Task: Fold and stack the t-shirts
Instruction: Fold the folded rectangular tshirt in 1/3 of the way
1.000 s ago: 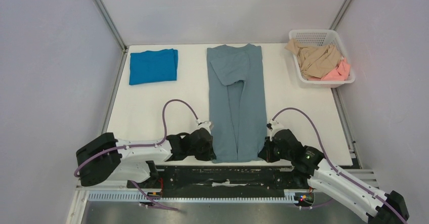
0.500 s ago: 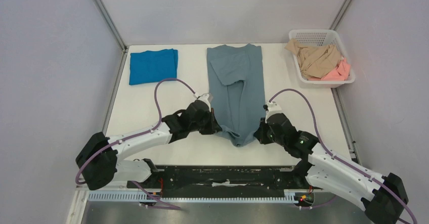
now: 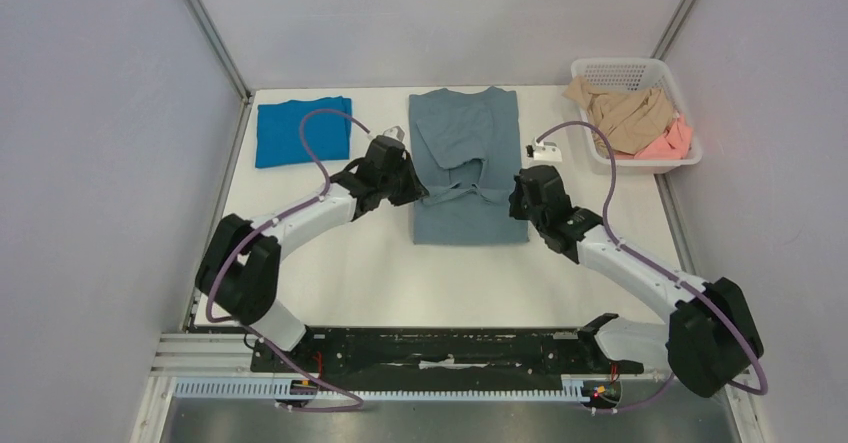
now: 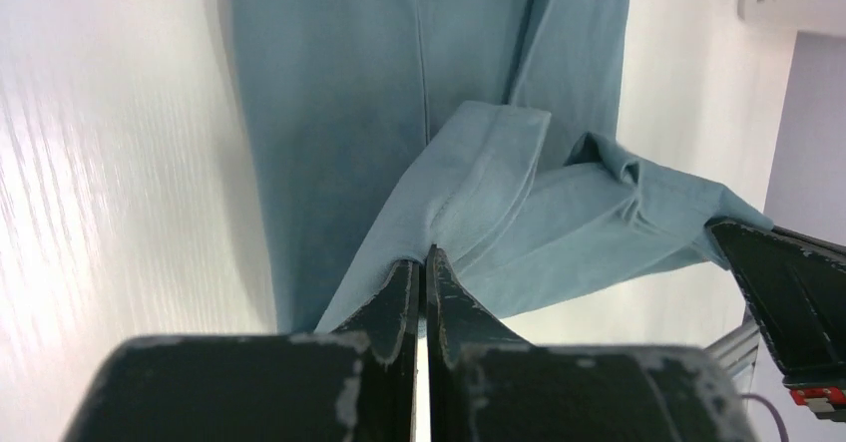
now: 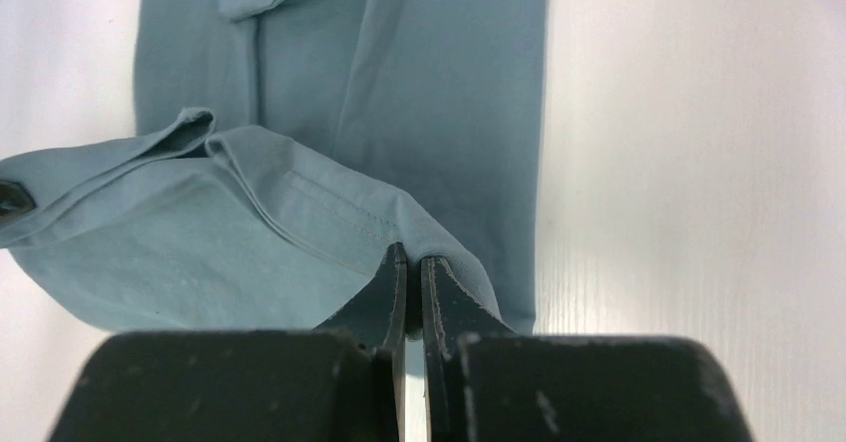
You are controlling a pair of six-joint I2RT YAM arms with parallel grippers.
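The large grey-blue t-shirt [image 3: 468,173] lies in the middle of the table, its near hem lifted and carried over its middle. My left gripper [image 3: 420,195] is shut on the hem's left corner; in the left wrist view [image 4: 424,252] cloth is pinched between the jaws. My right gripper [image 3: 516,203] is shut on the hem's right corner, and the right wrist view [image 5: 411,252] shows the same shirt [image 5: 329,213] pinched. A folded bright blue t-shirt [image 3: 302,131] lies at the far left. Tan [image 3: 620,115] and pink [image 3: 668,143] shirts sit in the basket.
A white plastic basket [image 3: 610,68] stands at the far right corner of the white table [image 3: 330,253]. The small white piece [image 3: 544,149] right of the grey-blue shirt is a bracket on my right arm. Grey walls close in on three sides.
Both grippers have carried the grey-blue shirt's near hem away from the table's front edge toward the far side, so the shirt now folds over itself. The other shirts have not moved.
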